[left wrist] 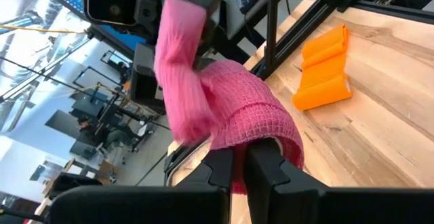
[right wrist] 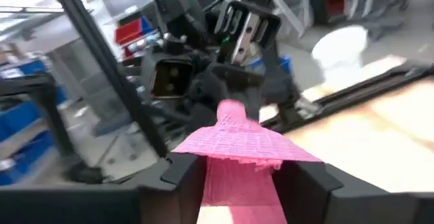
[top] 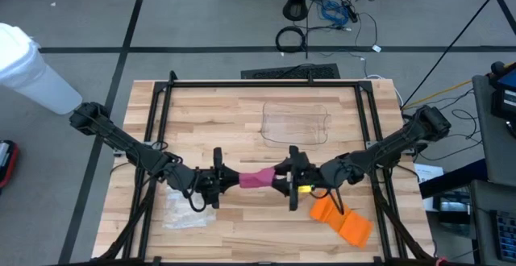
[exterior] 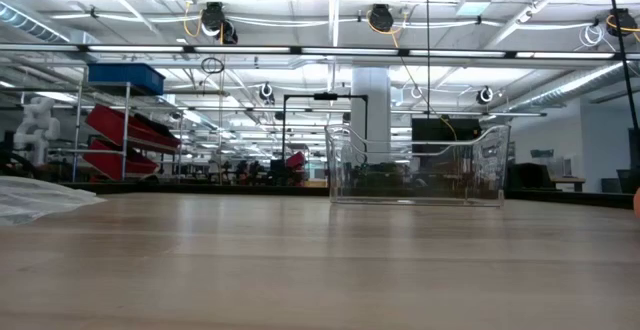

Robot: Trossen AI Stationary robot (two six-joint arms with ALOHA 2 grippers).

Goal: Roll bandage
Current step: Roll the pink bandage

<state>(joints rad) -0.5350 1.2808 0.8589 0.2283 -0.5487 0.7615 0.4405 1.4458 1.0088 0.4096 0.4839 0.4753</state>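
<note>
The pink bandage [top: 258, 177] is held in the air between the two grippers, above the front-centre of the wooden surface [top: 242, 113]. In the high view it spans the short gap from one gripper to the other and does not appear to touch the wood.

Left gripper [top: 218, 179]: positioned at the bandage's left end. The left wrist view shows its jaws pressed nearly together, pinching the rolled pink fabric [left wrist: 244, 115] — a loose strip rises from the roll toward the opposite arm.

Right gripper [top: 292, 179]: positioned at the bandage's right end, facing the left one. The right wrist view shows the jaws standing apart on either side of the flat pink strip [right wrist: 237, 146], which lies between them; whether the fingers [right wrist: 173, 173] press on the fabric cannot be told.

Other items on the surface:
- An orange bandage [top: 343, 218], folded, lies near the front right, just beside the right arm and apart from the pink one. It also appears in the left wrist view [left wrist: 325, 71].
- A clear plastic container [top: 296, 122] stands behind the grippers at centre; in the low view [exterior: 415, 165] it sits upright, well back.
- A crumpled clear plastic wrapper [top: 181, 209] lies at front left, beneath the left arm.

A black metal frame [top: 266, 83] borders the surface.
</note>
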